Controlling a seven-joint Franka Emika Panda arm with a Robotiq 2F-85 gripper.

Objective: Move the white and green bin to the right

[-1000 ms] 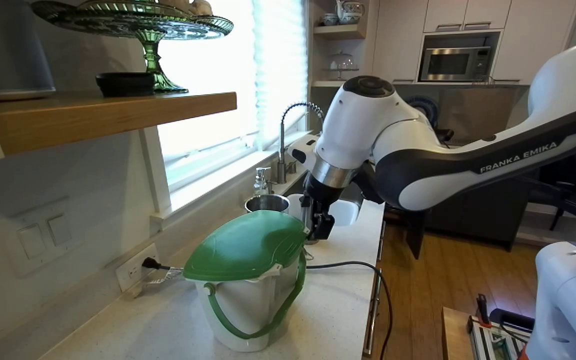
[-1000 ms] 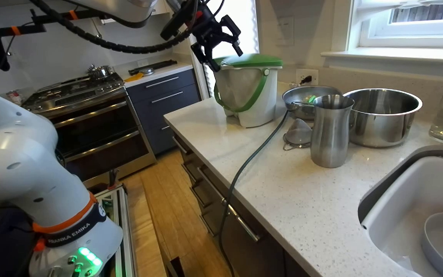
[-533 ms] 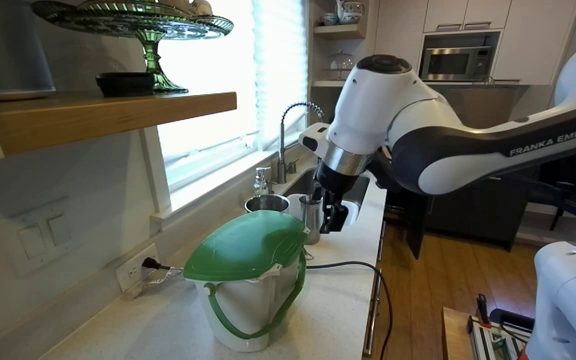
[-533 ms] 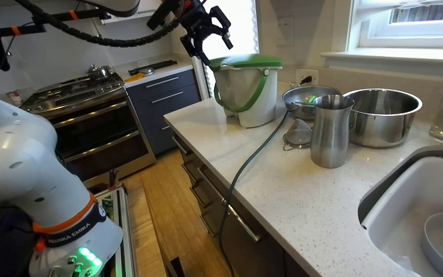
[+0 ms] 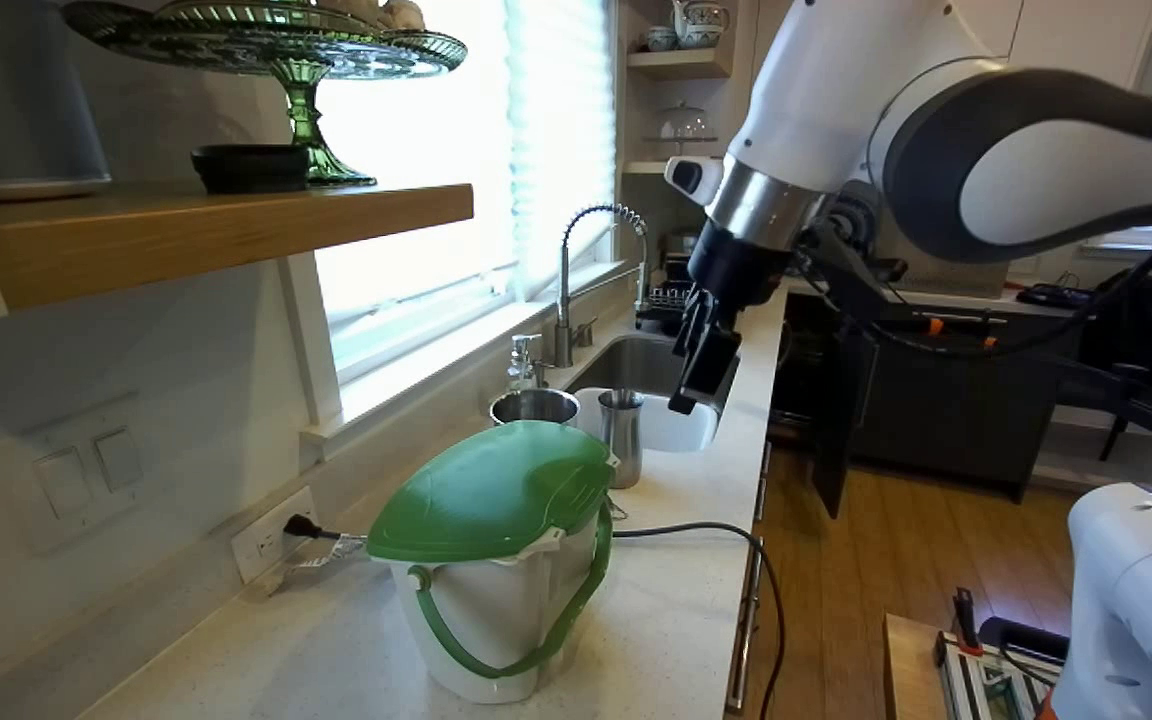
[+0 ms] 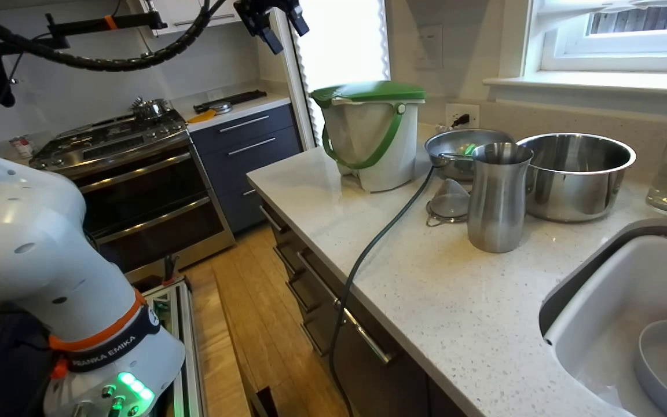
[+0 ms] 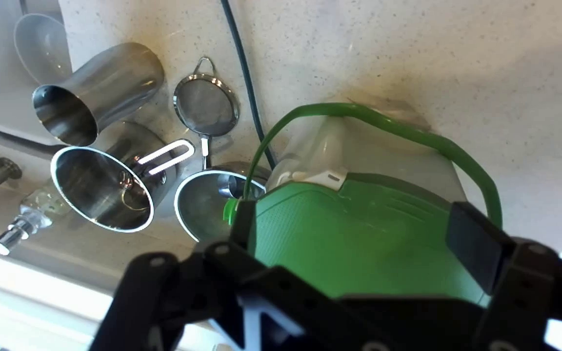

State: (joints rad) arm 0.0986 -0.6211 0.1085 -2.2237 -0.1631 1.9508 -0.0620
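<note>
The white and green bin [image 5: 481,610] stands upright on the white counter in both exterior views [image 6: 388,145], with its green lid shut. Its green handle hangs down at the side facing the counter's front edge. My gripper [image 5: 693,380] is open and empty, up in the air above the counter and apart from the bin. In an exterior view [image 6: 289,37] it is at the top edge, higher than the lid. In the wrist view the open fingers [image 7: 356,226] frame the lid of the bin [image 7: 354,243] below, and the handle arcs beyond them.
A steel vase-shaped cup [image 6: 498,197], a large steel pot [image 6: 579,179], a steel bowl [image 6: 464,139] and a small strainer [image 6: 449,201] stand between bin and sink [image 6: 629,324]. A dark cable [image 6: 380,231] crosses the counter. A wooden shelf [image 5: 236,235] juts out above.
My gripper has risen and drawn back from beside the bin's lid, and it stays open. The bin has not moved.
</note>
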